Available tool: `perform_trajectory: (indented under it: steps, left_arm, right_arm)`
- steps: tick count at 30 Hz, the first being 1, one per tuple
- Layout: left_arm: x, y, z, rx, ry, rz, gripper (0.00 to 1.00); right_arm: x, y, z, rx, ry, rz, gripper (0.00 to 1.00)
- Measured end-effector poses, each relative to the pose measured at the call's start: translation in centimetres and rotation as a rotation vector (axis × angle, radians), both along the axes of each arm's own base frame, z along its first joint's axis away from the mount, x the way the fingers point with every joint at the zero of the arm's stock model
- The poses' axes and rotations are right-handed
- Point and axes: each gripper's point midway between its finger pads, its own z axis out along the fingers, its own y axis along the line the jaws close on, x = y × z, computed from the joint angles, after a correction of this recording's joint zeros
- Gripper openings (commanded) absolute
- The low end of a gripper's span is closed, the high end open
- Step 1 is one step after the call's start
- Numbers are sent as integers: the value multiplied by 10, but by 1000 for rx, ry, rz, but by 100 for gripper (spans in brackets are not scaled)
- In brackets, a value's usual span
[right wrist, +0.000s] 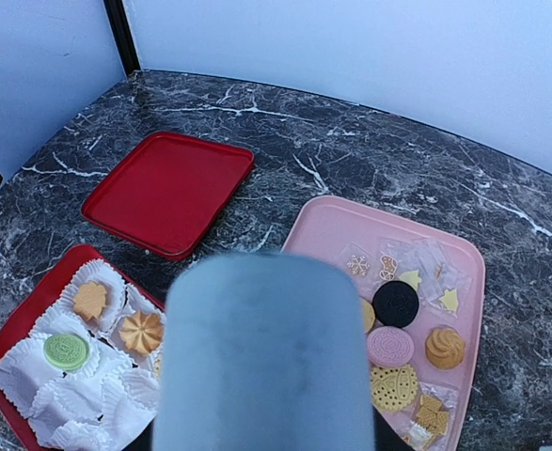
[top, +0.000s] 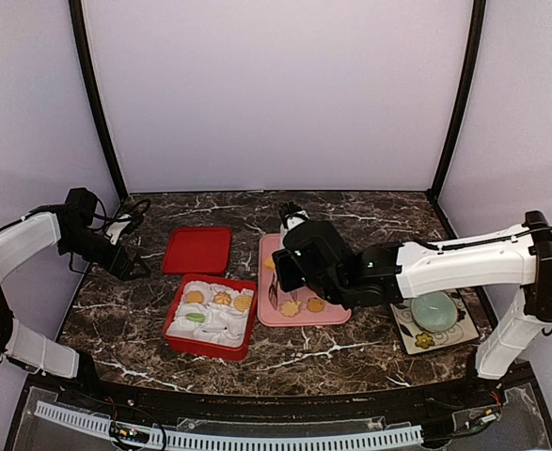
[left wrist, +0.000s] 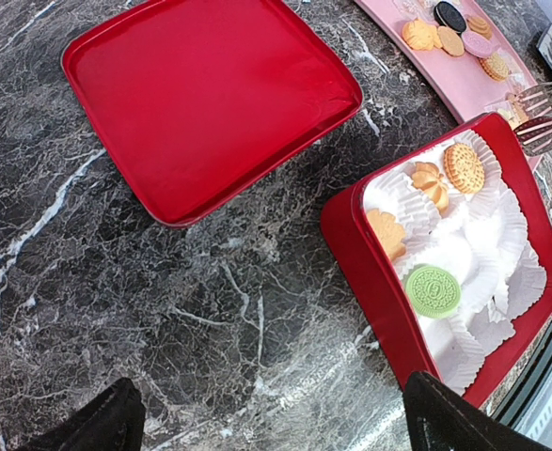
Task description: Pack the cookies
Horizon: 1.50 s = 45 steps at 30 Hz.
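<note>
Red lid (left wrist: 210, 94) apart from box (left wrist: 370, 272), right gripper (left wrist: 544, 115) over pink tray

White arm shells (top: 464, 261), black joints (top: 548, 272), black cables (top: 133, 209).

The table (left wrist: 116, 282) has a dark marble-pattern surface with white veining, smooth with a low sheen. The red lid (left wrist: 210, 94) and red box (left wrist: 374, 282) look like smooth glossy plastic. The box liners (left wrist: 487, 272) are matt white pleated paper. The pink tray (right wrist: 337, 235) looks like smooth satin plastic. The cookies (left wrist: 464, 167) are matt with embossed, ridged faces.
</note>
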Motion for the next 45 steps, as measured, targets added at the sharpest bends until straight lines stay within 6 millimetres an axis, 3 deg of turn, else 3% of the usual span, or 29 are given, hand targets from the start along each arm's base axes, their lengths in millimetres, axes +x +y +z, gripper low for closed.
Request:
perform_trajectory:
  steps: [10, 14, 25, 32, 36, 41, 45]
  left_arm:
    - [0, 0, 0, -1, 1, 2, 99]
    - [0, 0, 0, -3, 2, 2, 99]
    - [0, 0, 0, -4, 2, 2, 99]
    - [0, -1, 0, -5, 2, 2, 99]
    - [0, -1, 0, -5, 2, 2, 99]
    - [0, 0, 0, -4, 1, 2, 99]
    - [0, 0, 0, -4, 2, 2, 99]
  right_arm:
    - [-7, -12, -24, -47, 35, -16, 43]
    - [-6, -14, -24, -54, 29, -26, 43]
    - [-7, -13, -21, -59, 24, -24, 30]
    - [-8, 5, 17, -11, -24, 3, 30]
    - [-16, 21, 48, 25, -64, 40, 30]
    - [-37, 53, 94, 94, -112, 117, 30]
    - [-51, 85, 105, 124, -124, 183, 30]
